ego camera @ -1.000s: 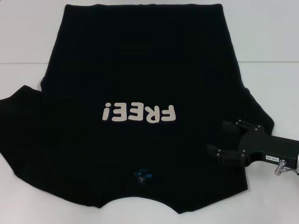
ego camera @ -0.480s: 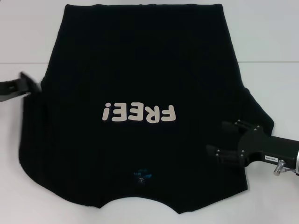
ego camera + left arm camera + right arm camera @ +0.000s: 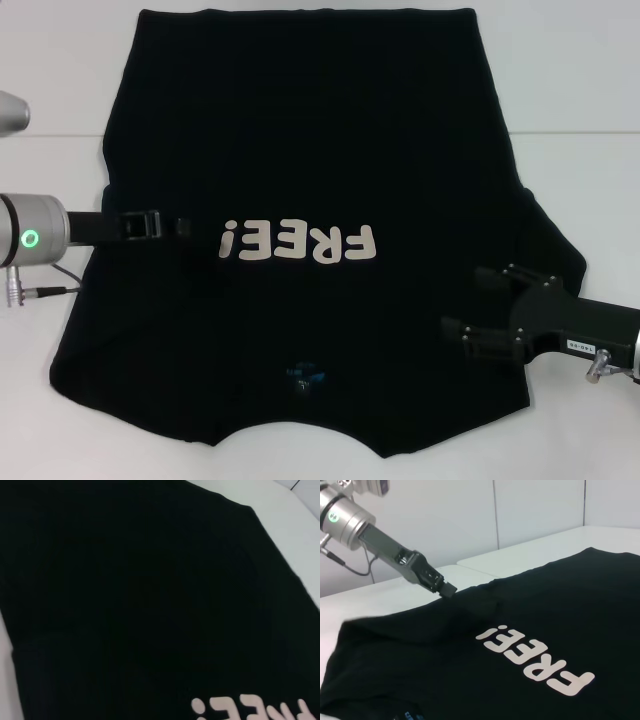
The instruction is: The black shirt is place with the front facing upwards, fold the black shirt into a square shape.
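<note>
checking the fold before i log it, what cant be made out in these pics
- Left gripper on the black shirt: head view shows black fingers against black cloth, so whether cloth is pinched is unclear; the left wrist view shows no fingers.
- Neck label: head view, print too small to read.
- Folded-in left sleeve: its edges merge into the dark cloth.
- Right gripper: open over the right sleeve; contact unclear.

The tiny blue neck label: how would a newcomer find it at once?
Start from the black shirt spread over the white table. Go from the off-white FREE! lettering toward the collar edge nearest the robot. The neck label is the only blue mark there.
</note>
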Tool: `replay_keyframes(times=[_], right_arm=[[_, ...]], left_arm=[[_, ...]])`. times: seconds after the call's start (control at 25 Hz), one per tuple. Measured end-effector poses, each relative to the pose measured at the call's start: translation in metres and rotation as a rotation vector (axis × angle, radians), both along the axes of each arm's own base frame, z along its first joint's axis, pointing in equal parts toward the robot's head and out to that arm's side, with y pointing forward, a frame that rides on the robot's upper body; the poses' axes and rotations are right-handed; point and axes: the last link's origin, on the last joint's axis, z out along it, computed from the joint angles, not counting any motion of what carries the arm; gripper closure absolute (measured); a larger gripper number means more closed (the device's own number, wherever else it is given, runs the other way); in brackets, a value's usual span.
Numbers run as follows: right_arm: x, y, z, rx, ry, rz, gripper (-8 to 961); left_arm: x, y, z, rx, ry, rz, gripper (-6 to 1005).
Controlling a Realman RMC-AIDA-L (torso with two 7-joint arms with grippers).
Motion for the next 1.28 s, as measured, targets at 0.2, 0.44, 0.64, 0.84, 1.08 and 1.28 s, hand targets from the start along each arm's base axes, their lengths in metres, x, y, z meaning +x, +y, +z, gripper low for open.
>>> replay_keyframes(times=[0.2, 0.44, 0.64, 0.84, 1.08, 1.28], right_arm=[[0.000, 0.000, 0.001, -0.003, 0.005, -0.010, 102], [0.005, 0.015, 0.027, -0.025, 0.128, -0.263, 105], [0.013, 0.029, 0.083, -0.052, 0.219, -0.492, 108], [0.014, 0.041, 0.132, -0.105, 0.178, -0.742, 111], [0.013, 0.045, 0.171, -0.059, 0.074, -0.948, 115], [0.026, 0.040, 0.188, -0.002, 0.057, -1.048, 117]], left_arm=[[0.001, -0.005, 0.009, -0.009, -0.115, -0.010, 710], [0.013, -0.038, 0.015, -0.097, -0.267, -0.334, 587], [0.015, -0.073, -0.007, -0.043, -0.257, -0.628, 484], [0.017, -0.101, -0.026, -0.036, -0.215, -0.847, 239], [0.012, -0.110, -0.029, -0.043, -0.218, -0.843, 48], [0.010, -0.112, -0.031, -0.017, -0.206, -0.844, 48]])
